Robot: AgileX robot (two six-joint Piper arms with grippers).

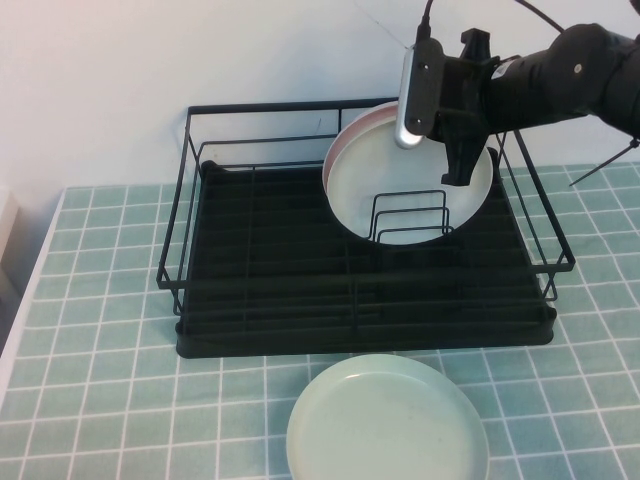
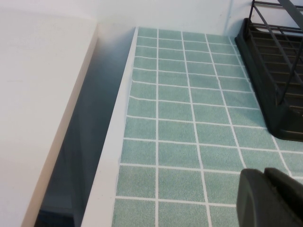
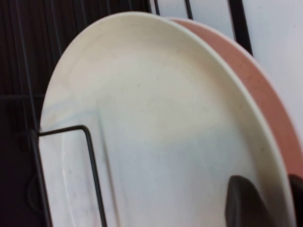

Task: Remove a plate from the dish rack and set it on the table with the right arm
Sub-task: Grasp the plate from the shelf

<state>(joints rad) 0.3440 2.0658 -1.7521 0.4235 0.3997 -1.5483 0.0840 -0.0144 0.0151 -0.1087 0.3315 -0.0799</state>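
While the right claw (image 1: 462, 160) pinches the white plate's (image 1: 400, 180) top edge in the rack (image 1: 250, 270), it must lift it out. Left claw (image 2: 270, 198) waits; I cannot tell its grip.

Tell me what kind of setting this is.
Likely a mock kitchen counter: teal tiled table, black dish rack holding a white plate and a pink plate, plus a mint-green plate in front.
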